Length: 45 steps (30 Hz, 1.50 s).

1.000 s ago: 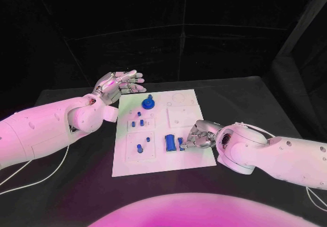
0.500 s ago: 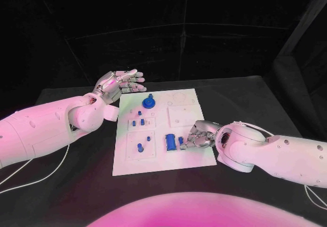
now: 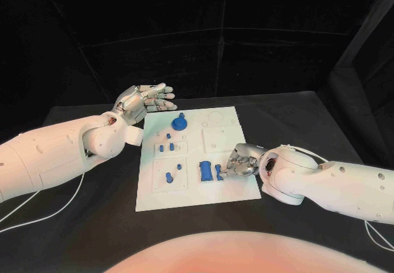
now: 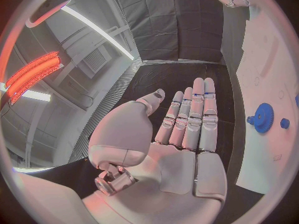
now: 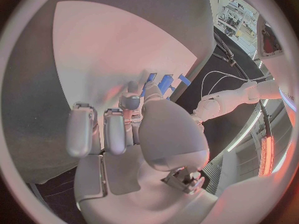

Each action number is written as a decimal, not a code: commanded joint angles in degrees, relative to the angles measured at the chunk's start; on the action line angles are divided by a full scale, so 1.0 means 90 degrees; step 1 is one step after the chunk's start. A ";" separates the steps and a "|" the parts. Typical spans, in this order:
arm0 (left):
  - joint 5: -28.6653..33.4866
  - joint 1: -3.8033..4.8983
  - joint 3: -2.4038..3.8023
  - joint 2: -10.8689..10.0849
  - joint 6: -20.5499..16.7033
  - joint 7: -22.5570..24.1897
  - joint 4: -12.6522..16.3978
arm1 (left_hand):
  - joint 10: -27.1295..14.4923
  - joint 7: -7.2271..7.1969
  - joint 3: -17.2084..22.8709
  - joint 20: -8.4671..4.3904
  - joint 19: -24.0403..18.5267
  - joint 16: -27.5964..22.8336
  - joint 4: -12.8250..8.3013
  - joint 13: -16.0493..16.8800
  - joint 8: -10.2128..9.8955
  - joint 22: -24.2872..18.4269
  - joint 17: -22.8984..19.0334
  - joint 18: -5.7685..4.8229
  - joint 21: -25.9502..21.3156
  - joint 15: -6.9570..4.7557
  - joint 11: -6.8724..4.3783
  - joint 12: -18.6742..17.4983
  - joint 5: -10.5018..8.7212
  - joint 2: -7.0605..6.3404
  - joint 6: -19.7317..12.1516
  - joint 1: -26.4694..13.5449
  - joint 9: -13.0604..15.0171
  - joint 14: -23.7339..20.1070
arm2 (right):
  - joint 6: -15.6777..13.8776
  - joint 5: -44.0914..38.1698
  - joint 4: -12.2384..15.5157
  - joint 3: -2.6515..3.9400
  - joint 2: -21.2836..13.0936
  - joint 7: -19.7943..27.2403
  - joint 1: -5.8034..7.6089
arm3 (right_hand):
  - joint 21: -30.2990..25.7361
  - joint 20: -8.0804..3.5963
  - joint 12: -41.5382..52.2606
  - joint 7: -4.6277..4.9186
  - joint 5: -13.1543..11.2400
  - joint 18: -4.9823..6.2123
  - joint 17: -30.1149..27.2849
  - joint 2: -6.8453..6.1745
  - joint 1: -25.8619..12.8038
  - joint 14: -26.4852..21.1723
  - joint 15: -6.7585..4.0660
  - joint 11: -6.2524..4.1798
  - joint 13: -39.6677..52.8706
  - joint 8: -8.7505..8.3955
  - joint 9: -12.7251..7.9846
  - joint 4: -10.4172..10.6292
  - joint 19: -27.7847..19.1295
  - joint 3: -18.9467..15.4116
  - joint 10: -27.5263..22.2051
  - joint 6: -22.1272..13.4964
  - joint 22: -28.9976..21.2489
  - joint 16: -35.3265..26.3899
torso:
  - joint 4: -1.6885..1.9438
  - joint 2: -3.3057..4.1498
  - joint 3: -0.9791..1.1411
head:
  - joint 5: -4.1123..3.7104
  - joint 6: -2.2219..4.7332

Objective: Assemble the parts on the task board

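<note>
Step in hand: right robot hand (image 3: 239, 163) works at the near right of the task board (image 3: 226, 190), fingers curled down beside a small blue part (image 3: 219, 172); whether it grips the part, I cannot tell.
Left robot hand: (image 3: 146, 100) flat, fingers apart, holding nothing, off the board's far left corner above the desk (image 3: 287, 114).
Other parts: blue gear (image 3: 179, 123) at the far end.
Next move: likely a fine press or seat of that part.
</note>
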 commanded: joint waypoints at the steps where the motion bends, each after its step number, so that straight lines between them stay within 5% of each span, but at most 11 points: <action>1: -0.0011 0.0011 0.0006 0.0004 0.0069 0.0042 -0.0001 | -0.0034 0.0024 -0.0010 0.0031 0.0033 0.0004 -0.0016 0.0009 0.0038 -0.0006 -0.0006 0.0032 -0.0042 0.0027 -0.0011 0.0023 0.0017 -0.0044 -0.0039 0.0008 0.0010 -0.0016 | -0.0169 0.0007 0.0012 -0.0005 -0.0016 0.0178 0.0000 | -0.0028 -0.0007 -0.0106 0.0045 -0.0033 -0.0021 0.0077 -0.0035 0.0048 0.0371 -0.0025 0.0021 -0.0050 -0.0051 -0.0027 -0.0029 0.0004 -0.0032 -0.0016 -0.0047 -0.0053 -0.0052 | -0.0010 -0.0012 -0.0004 | 0.0000 0.0001; 6: -0.0011 0.0010 0.0005 0.0003 0.0068 0.0047 -0.0002 | -0.0043 0.0019 0.0028 0.0029 0.0035 0.0005 -0.0028 0.0008 0.0043 -0.0015 -0.0007 0.0033 -0.0044 0.0024 -0.0014 0.0032 0.0021 0.0006 -0.0044 0.0044 0.0009 -0.0019 | -0.0644 0.0574 0.0117 -0.0003 -0.0169 0.0867 0.0002 | -0.0388 0.0064 -0.1145 0.0174 -0.0019 0.0092 -0.0583 -0.0054 0.0049 0.0201 0.0063 0.0129 -0.0710 -0.0266 -0.0107 0.0005 -0.0272 -0.0190 -0.0428 -0.0383 -0.0660 -0.0544 | -0.0015 -0.0037 -0.0002 | -0.0004 0.0068; 9: -0.0010 0.0009 0.0005 0.0016 0.0085 0.0048 -0.0022 | -0.0134 0.0033 0.0898 -0.0029 0.0028 0.0003 -0.0309 -0.0014 0.0050 -0.0070 -0.0016 0.0040 -0.0046 0.0016 -0.0023 0.0071 0.0322 0.0264 -0.0126 0.0307 -0.0007 -0.0060 | -0.0791 0.1423 0.0057 0.0000 -0.0307 0.1631 0.0020 | -0.0753 0.0101 -0.1815 0.0246 0.0078 0.0200 -0.1050 0.0022 0.0169 0.0080 0.0111 0.0192 -0.1161 -0.0384 -0.0156 -0.0019 -0.0520 -0.0202 -0.0693 -0.0581 -0.1239 -0.0932 | -0.0010 -0.0068 -0.0018 | -0.0019 0.0115; 12: -0.0010 0.0008 0.0004 0.0037 0.0094 0.0052 -0.0062 | -0.0141 0.0035 0.1286 -0.0004 0.0039 0.0021 -0.0258 -0.0009 0.0101 -0.0108 -0.0017 0.0019 -0.0031 0.0024 -0.0014 0.0138 0.0304 0.0058 -0.0111 -0.0061 0.0001 -0.0057 | -0.0902 0.2356 -0.0241 0.0002 -0.0332 0.2389 0.0136 | -0.1708 0.0142 -0.2362 0.0295 0.0197 0.0445 -0.2238 0.0165 0.0397 -0.0246 0.0164 0.0251 -0.1582 -0.0425 -0.0173 -0.0060 -0.1082 -0.0199 -0.0935 -0.0635 -0.2628 -0.1990 | -0.0012 -0.0121 -0.0031 | -0.0021 0.0138; 15: -0.0010 0.0008 0.0002 0.0064 0.0085 0.0056 -0.0138 | -0.0152 0.0037 0.1150 0.0019 0.0042 0.0035 -0.0174 -0.0003 0.0145 -0.0146 -0.0016 0.0022 -0.0031 0.0034 -0.0001 0.0201 0.0261 -0.0163 -0.0109 -0.0314 0.0007 -0.0065 | -0.1021 0.3654 -0.0761 0.0003 -0.0275 0.3331 0.0311 | -0.3336 0.0237 -0.3128 0.0376 0.0320 0.0717 -0.4128 0.0266 0.0714 -0.0744 0.0259 0.0342 -0.2319 -0.0481 -0.0197 -0.0114 -0.1817 -0.0222 -0.1089 -0.0713 -0.4639 -0.3916 | -0.0017 -0.0199 -0.0034 | 0.0014 0.0207; 20: -0.0010 -0.0021 -0.0003 0.0132 -0.0142 0.0026 -0.0331 | -0.0149 0.0026 0.1031 0.0024 0.0047 0.0048 -0.0244 0.0002 0.0188 -0.0179 -0.0014 0.0028 -0.0031 0.0028 -0.0011 0.0262 0.0252 -0.0282 -0.0101 -0.0310 0.0012 -0.0067 | -0.1074 0.5302 -0.1694 0.0004 -0.0005 0.4442 0.0538 | -0.4431 0.0397 -0.4198 0.0583 0.0239 0.0745 -0.4856 0.0387 0.1192 -0.1131 0.0465 0.0556 -0.3508 -0.0622 -0.0319 -0.0187 -0.2043 -0.0168 -0.1400 -0.0815 -0.5349 -0.5303 | -0.0015 -0.0358 -0.0045 | 0.0022 0.0339; 26: -0.0003 -0.0182 -0.0003 0.0296 -0.0298 0.0191 -0.0698 | -0.0101 -0.0065 0.0964 0.0030 -0.0007 -0.0022 -0.0303 0.0001 0.0247 -0.0228 -0.0047 0.0028 -0.0061 0.0026 -0.0057 0.0333 0.0261 -0.0267 -0.0068 -0.0253 0.0017 -0.0157 | -0.0892 0.6241 -0.2882 0.0008 0.0591 0.5293 0.0631 | -0.5856 0.0631 -0.4833 0.0579 -0.0225 0.0718 -0.5621 0.0377 0.1489 -0.1664 0.0703 0.0701 -0.4713 -0.0909 -0.0589 -0.0228 -0.2380 -0.0189 -0.1381 -0.0826 -0.6262 -0.6899 | -0.0057 -0.0644 -0.0084 | 0.0102 0.0558; 33: 0.0205 -0.0316 0.0004 0.0567 -0.0495 0.0578 -0.1126 | -0.0219 -0.0093 0.0718 0.0208 -0.0860 -0.0563 -0.0322 -0.0031 0.0190 -0.0524 -0.0253 -0.0008 -0.0438 0.0193 -0.0010 0.0163 0.0266 -0.0196 -0.0177 -0.0260 -0.0008 -0.0528 | -0.0750 0.6611 -0.3806 0.0014 0.1230 0.5773 0.0654 | -0.7350 0.1121 -0.5019 0.0656 -0.0342 0.0725 -0.6342 0.0393 0.1489 -0.2267 0.1062 0.0932 -0.5737 -0.1179 -0.0960 -0.0438 -0.2926 -0.0205 -0.1657 -0.0940 -0.7180 -0.8154 | -0.0110 -0.0781 -0.0033 | 0.0160 0.0734; 42: 0.0430 -0.0432 0.0011 0.0940 -0.0705 0.0737 -0.1635 | -0.0454 -0.0003 0.0303 0.0392 -0.1390 -0.1145 -0.0284 -0.0026 0.0091 -0.0730 -0.0329 0.0020 -0.0421 0.0351 0.0107 -0.0071 0.0265 -0.0139 -0.0303 -0.0256 -0.0011 -0.0813 | -0.0552 0.6789 -0.4529 0.0019 0.1798 0.6019 0.0657 | -0.7930 0.1182 -0.5002 0.0699 -0.0399 0.0734 -0.7067 0.0486 0.1258 -0.2229 0.1173 0.1012 -0.6493 -0.1177 -0.1414 -0.0815 -0.2499 -0.0154 -0.1687 -0.0959 -0.7528 -0.8654 | -0.0089 -0.0847 0.0017 | 0.0175 0.0936; 43: 0.0224 -0.0431 0.0000 0.0899 -0.0509 0.0447 -0.1574 | -0.2095 -0.0512 -0.0505 -0.0149 -0.2899 -0.1556 -0.0087 -0.0427 -0.0148 -0.0983 -0.0753 -0.0337 -0.0839 0.0022 -0.0273 -0.0492 -0.0296 -0.0351 -0.1928 -0.2268 -0.0427 -0.2527 | -0.0734 0.6507 -0.4467 0.0012 0.1766 0.5665 0.0645 | -0.8217 0.0768 -0.5439 0.0346 -0.0721 0.0320 -0.7386 -0.0069 -0.1549 -0.4419 0.0968 0.0710 -0.6993 -0.1583 -0.1627 -0.1004 -0.4540 0.0263 -0.3815 -0.2728 -0.7947 -0.9059 | -0.0114 -0.0822 -0.0003 | 0.0167 0.0894; 45: 0.0222 -0.0433 0.0005 0.0893 -0.0535 0.0445 -0.1554 | -0.3218 -0.0771 -0.1068 -0.0484 -0.3912 -0.1852 -0.0087 -0.0427 -0.0328 -0.1604 -0.0753 -0.0548 -0.0839 -0.0186 -0.0510 -0.0780 -0.0296 -0.0351 -0.3034 -0.3471 -0.0427 -0.3669 | -0.0756 0.6524 -0.4441 0.0015 0.1756 0.5675 0.0642 | -0.8263 0.0732 -0.5439 0.0346 -0.0764 0.0320 -0.7471 -0.0069 -0.1770 -0.4492 0.0947 0.0715 -0.6993 -0.1583 -0.1673 -0.1054 -0.4619 0.0291 -0.3945 -0.2860 -0.7947 -0.9059 | -0.0107 -0.0816 -0.0003 | 0.0168 0.0908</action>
